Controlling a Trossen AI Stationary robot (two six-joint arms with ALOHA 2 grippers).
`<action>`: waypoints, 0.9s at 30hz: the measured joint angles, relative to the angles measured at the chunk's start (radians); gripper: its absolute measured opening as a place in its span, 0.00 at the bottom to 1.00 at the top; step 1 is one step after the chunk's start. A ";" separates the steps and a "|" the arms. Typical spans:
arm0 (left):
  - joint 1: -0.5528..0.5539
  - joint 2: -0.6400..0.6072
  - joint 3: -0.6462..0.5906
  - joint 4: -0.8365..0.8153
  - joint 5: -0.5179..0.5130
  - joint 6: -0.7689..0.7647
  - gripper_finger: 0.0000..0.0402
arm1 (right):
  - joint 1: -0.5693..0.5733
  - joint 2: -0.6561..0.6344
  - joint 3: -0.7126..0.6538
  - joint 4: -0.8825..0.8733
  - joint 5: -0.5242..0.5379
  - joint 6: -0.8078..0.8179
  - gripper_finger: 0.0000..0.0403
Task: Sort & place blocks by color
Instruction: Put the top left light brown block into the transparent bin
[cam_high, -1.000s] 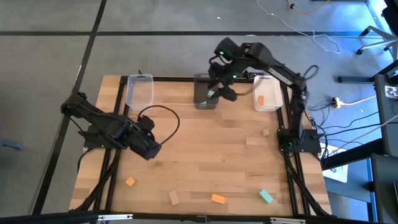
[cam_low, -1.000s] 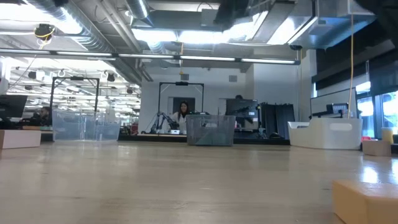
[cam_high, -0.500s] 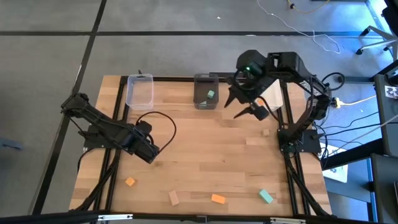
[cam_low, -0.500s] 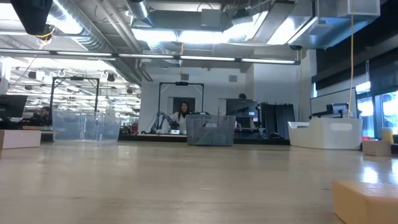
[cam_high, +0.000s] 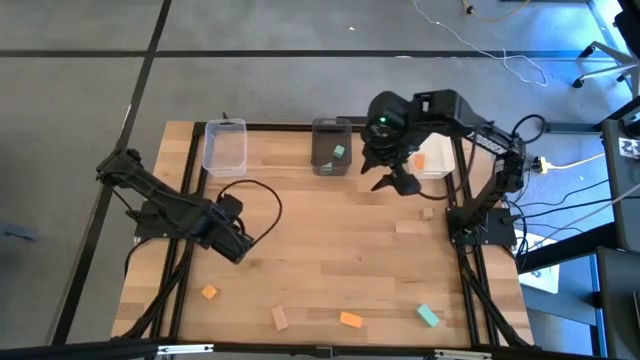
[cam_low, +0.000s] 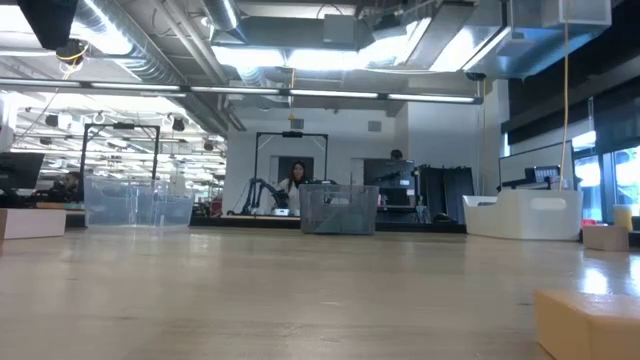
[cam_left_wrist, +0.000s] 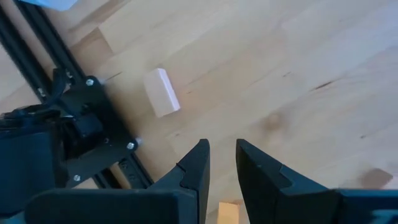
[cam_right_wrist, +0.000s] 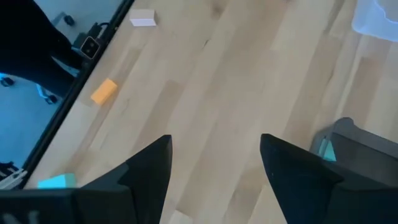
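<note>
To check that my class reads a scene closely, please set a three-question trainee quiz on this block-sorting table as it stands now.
1. True or false: the grey bin holds a teal block.
2. The right claw is: A) open and empty; B) shut on an orange block; C) shut on a tan block.
3. How many orange blocks lie loose on the table, near its front edge?

Key: 1 true. 2 A. 3 two: one orange block at the left, another orange block nearer the middle.
</note>
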 joint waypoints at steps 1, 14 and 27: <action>0.000 -0.001 0.000 0.000 0.000 -0.006 0.17 | 0.000 0.000 -0.013 0.017 0.006 0.014 0.61; 0.000 -0.012 0.000 0.000 0.038 -0.081 0.17 | 0.000 0.001 -0.150 0.162 0.237 0.142 0.61; 0.000 -0.012 0.000 0.000 0.038 -0.105 0.17 | 0.000 0.000 -0.180 0.198 0.237 0.142 0.61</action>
